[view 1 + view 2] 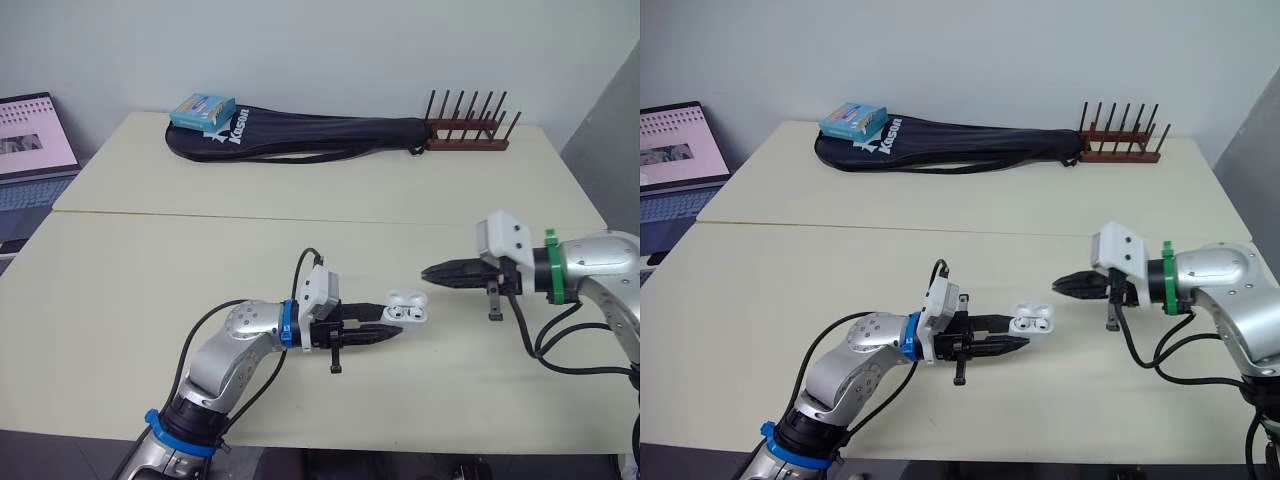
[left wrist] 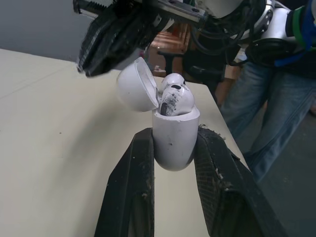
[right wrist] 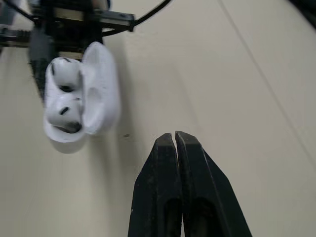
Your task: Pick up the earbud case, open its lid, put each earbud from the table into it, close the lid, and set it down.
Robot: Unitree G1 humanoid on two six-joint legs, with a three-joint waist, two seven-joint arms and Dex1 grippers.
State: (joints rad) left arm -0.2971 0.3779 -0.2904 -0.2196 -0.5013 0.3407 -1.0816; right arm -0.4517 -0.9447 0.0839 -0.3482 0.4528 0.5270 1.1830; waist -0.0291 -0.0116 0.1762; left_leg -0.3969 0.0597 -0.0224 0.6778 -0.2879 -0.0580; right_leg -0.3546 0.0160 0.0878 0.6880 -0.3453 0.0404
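Earbud case (image 2: 174,140): white, hard, glossy shell; clamped by its lower body between the fingers (image 2: 129,187) of left gripper (image 1: 388,322), apparently raised off table (image 1: 200,270). Lid (image 2: 136,84) hinged open, tipped back beyond the fingertips. Both earbuds (image 3: 63,111) seated in their wells. Right gripper (image 3: 174,138): fingers pressed together, nothing held, tips just beside the open lid, not touching.
Handling, judged: light, rigid, slippery; hinge the weak point; liable to twist or slip out under a sideways push. Best hold: flat sides of lower body below the seam, lid left free. Closing the lid likely next; gentle press on its outer dome
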